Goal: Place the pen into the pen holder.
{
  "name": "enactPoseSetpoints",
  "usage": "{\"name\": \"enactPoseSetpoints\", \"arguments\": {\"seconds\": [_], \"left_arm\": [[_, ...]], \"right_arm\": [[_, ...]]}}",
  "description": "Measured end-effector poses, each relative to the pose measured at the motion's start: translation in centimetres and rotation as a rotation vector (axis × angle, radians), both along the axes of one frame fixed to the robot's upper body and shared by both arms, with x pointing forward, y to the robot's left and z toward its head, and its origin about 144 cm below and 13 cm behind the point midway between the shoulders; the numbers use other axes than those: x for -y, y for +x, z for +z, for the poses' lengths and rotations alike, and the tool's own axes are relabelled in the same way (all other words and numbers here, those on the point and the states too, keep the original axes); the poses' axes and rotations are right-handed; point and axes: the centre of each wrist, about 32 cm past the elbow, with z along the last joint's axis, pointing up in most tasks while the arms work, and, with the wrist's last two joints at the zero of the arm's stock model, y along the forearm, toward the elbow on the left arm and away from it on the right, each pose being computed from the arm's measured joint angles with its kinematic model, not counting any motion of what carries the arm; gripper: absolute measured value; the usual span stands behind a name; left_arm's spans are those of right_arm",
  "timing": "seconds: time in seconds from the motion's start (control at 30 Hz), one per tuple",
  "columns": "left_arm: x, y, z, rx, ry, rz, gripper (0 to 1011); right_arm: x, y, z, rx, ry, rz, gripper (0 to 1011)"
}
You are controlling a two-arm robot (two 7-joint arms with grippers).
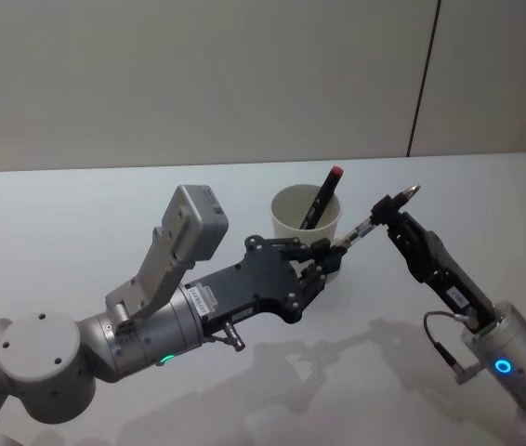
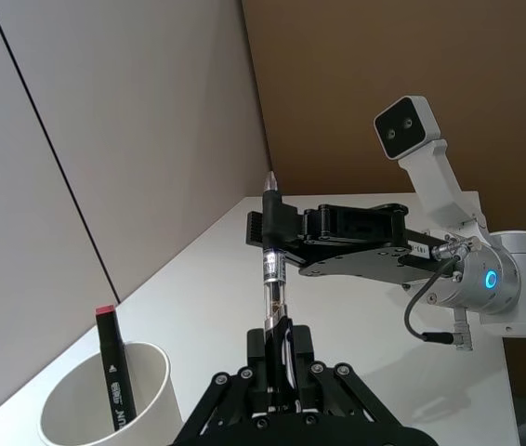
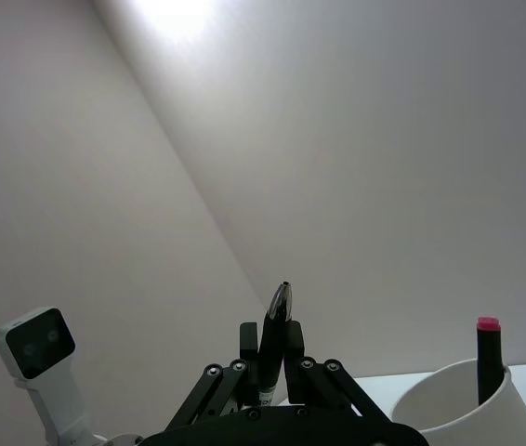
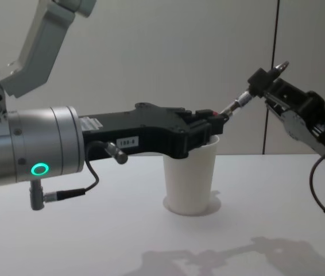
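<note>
Your two grippers meet above the white table [image 1: 77, 204], each clenched on one end of the same pen [image 1: 365, 226]. The left gripper [image 1: 330, 258] grasps the lower end, just beside the rim of the white paper cup [image 1: 291, 209]. The right gripper [image 1: 386, 210] clamps the upper part, with the pen's tip poking out past its fingers. The pen slants in the air between them, beside the cup and not inside it. A black marker with a red cap [image 1: 323, 195] already leans in the cup.
</note>
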Motion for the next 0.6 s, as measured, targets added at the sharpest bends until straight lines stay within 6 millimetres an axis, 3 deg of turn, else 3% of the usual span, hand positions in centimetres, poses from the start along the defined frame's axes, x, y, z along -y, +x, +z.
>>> {"name": "enactPoseSetpoints", "arguments": {"seconds": [0.17,0.6], "left_arm": [[-0.05,0.01,0.00,0.000,0.001,0.001,192],[-0.01,0.00,-0.01,0.000,0.001,0.000,588]], "right_arm": [[0.07,-0.03,0.06,-0.001,0.002,-0.011,142],[-0.12,-0.28,0.38,0.006,-0.007,-0.013,140]]}}
